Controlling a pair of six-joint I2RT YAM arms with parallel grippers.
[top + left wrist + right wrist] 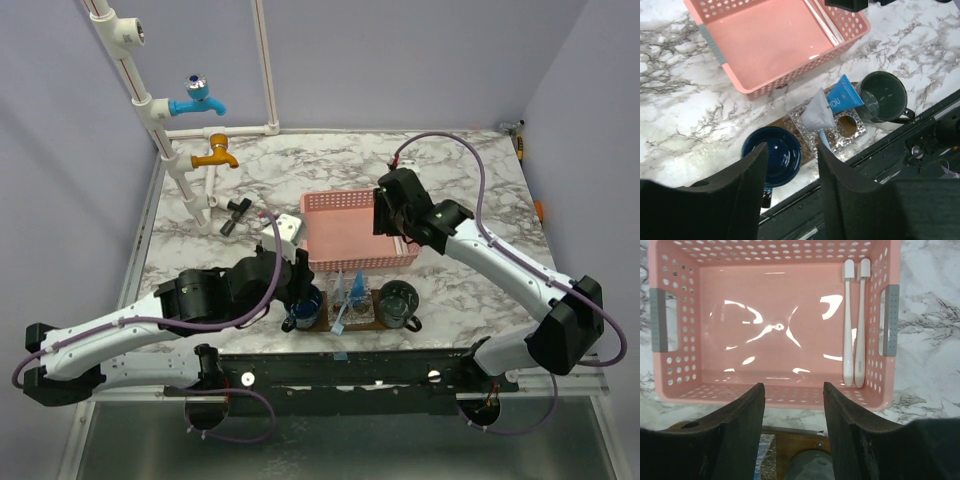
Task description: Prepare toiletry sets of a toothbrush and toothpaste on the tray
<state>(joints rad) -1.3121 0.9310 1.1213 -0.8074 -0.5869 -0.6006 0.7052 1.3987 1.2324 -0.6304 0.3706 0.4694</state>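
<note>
— Where's your left hand right now?
— My left hand (791, 155) hangs over the near edge of the table. Its two black foam pads (747, 192) are spread apart with nothing between them. Straight below sits a round, glossy dark-blue cup (772, 156).

— And past the cup?
— Just beside it there's a shiny, crinkled, foil-like rack (857, 132) with round holes, resting on the brown wooden tray (785, 124). The toothpaste (844, 95), a soft blue tube with white letters, leans out of that rack, between the blue cup and a dark green mug (883, 97). A whitish cone-shaped piece (816, 112) touches the tube; what it is, I can't tell. A slim pale-blue handle (824, 139) sticks out under it.

— Your right hand?
— My right hand (793, 387) hovers over the pink plastic basket (700, 392), its fingers well apart too, gripping nothing. The basket is rectangular with walls dotted with holes. It has a grey grip patch (659, 320) on each short side and a smooth floor catching glare. Two slim white toothbrushes (848, 325) lie side by side in it, against one short wall.

— Beyond that?
— Grey-veined, marble-look tabletop (170, 240) all round. At the far left, white pipes carry a blue tap (195, 100) and an orange tap (215, 155).
</note>
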